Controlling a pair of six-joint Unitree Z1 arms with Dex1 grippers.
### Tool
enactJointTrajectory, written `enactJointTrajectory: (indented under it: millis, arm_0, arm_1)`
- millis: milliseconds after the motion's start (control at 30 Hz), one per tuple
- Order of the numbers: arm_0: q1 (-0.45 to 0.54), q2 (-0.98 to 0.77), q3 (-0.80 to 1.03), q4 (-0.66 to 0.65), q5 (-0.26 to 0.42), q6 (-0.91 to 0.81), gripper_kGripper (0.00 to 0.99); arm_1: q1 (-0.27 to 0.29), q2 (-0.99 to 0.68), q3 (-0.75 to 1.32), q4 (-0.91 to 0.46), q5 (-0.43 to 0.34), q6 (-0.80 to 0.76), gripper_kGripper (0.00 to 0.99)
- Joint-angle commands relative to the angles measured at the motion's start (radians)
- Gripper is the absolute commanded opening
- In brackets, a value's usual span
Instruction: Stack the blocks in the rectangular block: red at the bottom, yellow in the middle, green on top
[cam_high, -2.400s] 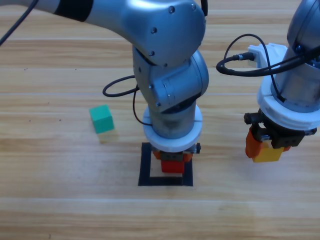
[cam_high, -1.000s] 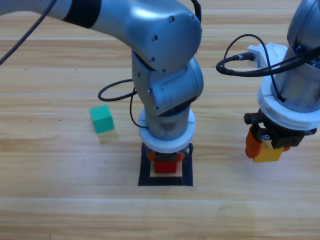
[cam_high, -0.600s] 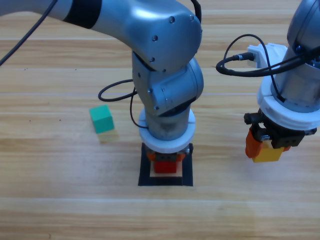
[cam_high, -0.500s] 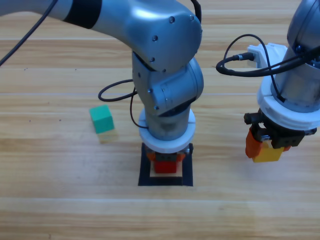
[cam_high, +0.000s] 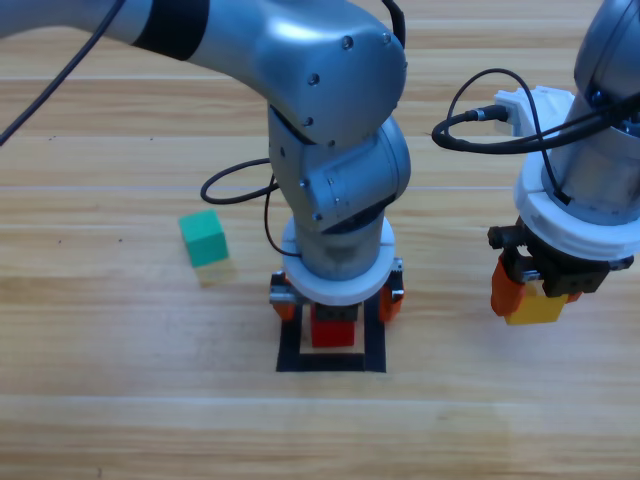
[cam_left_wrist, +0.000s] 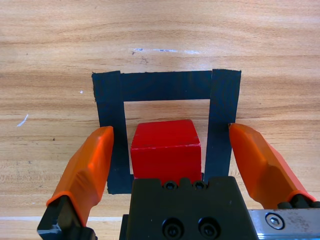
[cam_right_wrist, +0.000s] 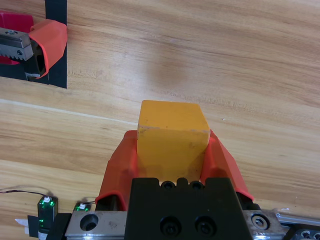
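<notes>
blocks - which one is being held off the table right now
The yellow block, clamped in the right gripper. The red block sits free inside the tape; the green block lies alone.

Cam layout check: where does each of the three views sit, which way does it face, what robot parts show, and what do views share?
High view: fixed above the wooden table, looking down; both grey arms, small teal-green cube.
Left wrist view: on the left arm, looking down past the open left gripper at the small glossy red cube inside the black tape rectangle.
Right wrist view: on the right arm; right gripper shut on the small yellow cube.
Shared: the right wrist view also catches the tape rectangle's corner and a left gripper jaw.
</notes>
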Motion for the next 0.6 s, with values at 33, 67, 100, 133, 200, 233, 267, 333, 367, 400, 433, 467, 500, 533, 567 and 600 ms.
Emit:
enactJointTrajectory:
  millis: [33,67,100,133,200,233,267,333,367,400,433,467,500,533,567,600]
  arm_0:
    - [0.008,0.012,0.006,-0.007,0.011,-0.007,0.99]
    - [0.008,-0.004,0.004,-0.006,0.013,-0.005,0.99]
    - [0.008,-0.024,-0.002,-0.003,0.019,-0.002,0.99]
    - [0.01,-0.06,-0.011,0.003,0.023,0.003,0.99]
    - [0.013,-0.116,-0.028,0.02,0.034,0.013,0.99]
    - [0.024,-0.15,-0.045,0.04,0.04,0.015,0.99]
    - [0.034,-0.178,-0.063,0.066,0.045,0.018,0.99]
    - [0.054,-0.228,-0.111,0.125,0.063,0.024,0.99]
    - [0.065,-0.253,-0.14,0.157,0.068,0.033,0.99]
    - [0.074,-0.279,-0.166,0.194,0.079,0.039,0.99]
    - [0.08,-0.301,-0.18,0.22,0.085,0.044,0.99]
    - [0.086,-0.339,-0.183,0.246,0.094,0.055,0.99]
    - [0.093,-0.38,-0.172,0.257,0.102,0.073,0.99]
    - [0.099,-0.422,-0.154,0.272,0.111,0.085,0.99]
    - [0.111,-0.475,-0.115,0.28,0.118,0.11,0.99]
    - [0.126,-0.521,-0.074,0.278,0.12,0.135,0.99]
  arm_1:
    - [-0.029,0.033,-0.009,-0.005,0.012,-0.004,0.0]
    - [-0.029,0.032,-0.009,-0.003,0.012,-0.002,0.0]
    - [-0.029,0.03,-0.009,-0.003,0.012,-0.001,0.0]
    - [-0.029,0.027,-0.009,-0.003,0.012,0.001,0.0]
    - [-0.029,0.027,-0.01,-0.003,0.012,0.004,0.0]
    - [-0.029,0.029,-0.015,-0.003,0.012,0.005,0.0]
    - [-0.029,0.033,-0.021,-0.005,0.012,0.005,0.0]
    - [-0.029,0.046,-0.035,-0.003,0.011,0.008,0.0]
    - [-0.029,0.053,-0.042,-0.003,0.008,0.016,0.0]
    - [-0.029,0.061,-0.05,-0.003,0.008,0.027,0.0]
    - [-0.029,0.067,-0.058,-0.003,0.008,0.039,0.0]
    - [-0.029,0.075,-0.067,-0.003,0.009,0.05,0.0]
    - [-0.022,0.085,-0.081,-0.002,0.012,0.06,0.0]
    - [-0.013,0.104,-0.102,0.001,0.017,0.07,0.0]
    - [-0.003,0.128,-0.134,0.013,0.019,0.079,0.0]
    - [0.01,0.154,-0.167,0.027,0.019,0.088,0.0]
